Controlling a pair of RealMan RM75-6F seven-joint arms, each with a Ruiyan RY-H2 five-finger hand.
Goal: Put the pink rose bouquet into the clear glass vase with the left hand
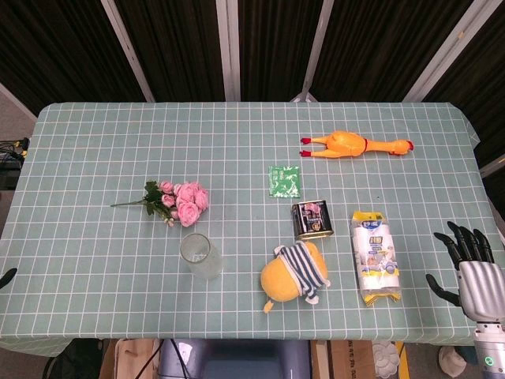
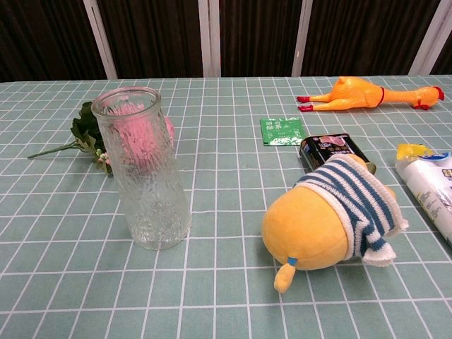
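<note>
- Pink rose bouquet (image 1: 180, 203) lying flat on the checked tablecloth (image 1: 95, 158), left of frame centre in the head view, stem pointing toward the left edge; not yet grasped.
- Clear glass vase (image 1: 199, 257) standing upright just below the bouquet in the head view, apart from it; seen in front of the blooms in the chest view.
- Left hand (image 1: 6, 277): only a dark tip at the left frame edge; state cannot be told.
- Right hand (image 1: 467, 264) at lower right, fingers spread, empty.
- Risk: tipping the tall, narrow vase if brushed during the reach, given how near it stands.
- Risk: thin stem slipping from a loose pinch.
- Risk: wide bloom cluster catching on the narrow rim unless lowered stem-first.
- Risk: striped plush duck (image 1: 294, 275) near the vase being knocked on an overshoot.
</note>
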